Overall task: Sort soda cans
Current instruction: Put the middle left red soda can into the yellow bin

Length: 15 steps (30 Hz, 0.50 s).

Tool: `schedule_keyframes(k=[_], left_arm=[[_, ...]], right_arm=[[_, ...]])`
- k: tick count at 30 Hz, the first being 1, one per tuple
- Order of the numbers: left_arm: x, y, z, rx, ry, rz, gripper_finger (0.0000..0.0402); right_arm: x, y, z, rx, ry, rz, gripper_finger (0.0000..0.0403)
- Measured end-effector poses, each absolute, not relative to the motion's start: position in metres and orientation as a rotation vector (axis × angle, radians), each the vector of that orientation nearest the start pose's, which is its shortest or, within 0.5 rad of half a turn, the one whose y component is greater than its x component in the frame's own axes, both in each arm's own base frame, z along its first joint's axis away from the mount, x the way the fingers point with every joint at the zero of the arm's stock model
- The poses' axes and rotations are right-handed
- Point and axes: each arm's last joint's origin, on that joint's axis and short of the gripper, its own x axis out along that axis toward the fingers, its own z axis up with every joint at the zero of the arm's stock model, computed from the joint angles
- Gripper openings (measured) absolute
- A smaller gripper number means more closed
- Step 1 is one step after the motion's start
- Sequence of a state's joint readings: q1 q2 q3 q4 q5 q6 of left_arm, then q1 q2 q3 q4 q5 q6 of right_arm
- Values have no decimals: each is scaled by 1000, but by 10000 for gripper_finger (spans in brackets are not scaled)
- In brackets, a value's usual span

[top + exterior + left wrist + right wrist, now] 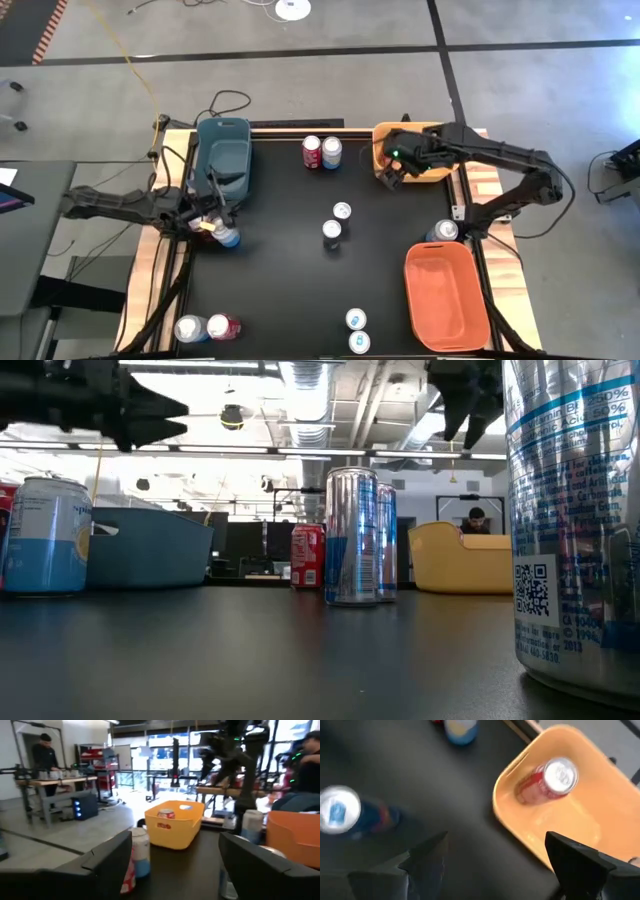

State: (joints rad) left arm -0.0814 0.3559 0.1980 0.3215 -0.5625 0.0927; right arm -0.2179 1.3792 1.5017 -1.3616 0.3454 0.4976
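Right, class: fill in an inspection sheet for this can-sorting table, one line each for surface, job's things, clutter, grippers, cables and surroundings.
Surface: black tabletop, wooden edges.
Job's things: small cylindrical soda cans stand scattered; one red can sits upright in the yellow plastic bin; blue plastic bin and orange plastic bin also present.
Clutter: nothing seen.
Grippers: left gripper open over a blue can; right gripper open at the yellow bin's edge.
Cables: yellow cable on floor.
Surroundings: workshop, person at bench.
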Motion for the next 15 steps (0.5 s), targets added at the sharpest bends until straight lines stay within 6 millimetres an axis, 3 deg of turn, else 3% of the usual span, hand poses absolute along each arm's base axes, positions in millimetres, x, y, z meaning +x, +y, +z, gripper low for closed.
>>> schedule_keyframes(k=[9,15], left_arm=[[151,24,271,118,148,585,297],[184,53,292,109,323,566,297]], right_arm=[[222,-47,363,292,1137,-805,344],[222,-46,363,293,1137,-803,344]])
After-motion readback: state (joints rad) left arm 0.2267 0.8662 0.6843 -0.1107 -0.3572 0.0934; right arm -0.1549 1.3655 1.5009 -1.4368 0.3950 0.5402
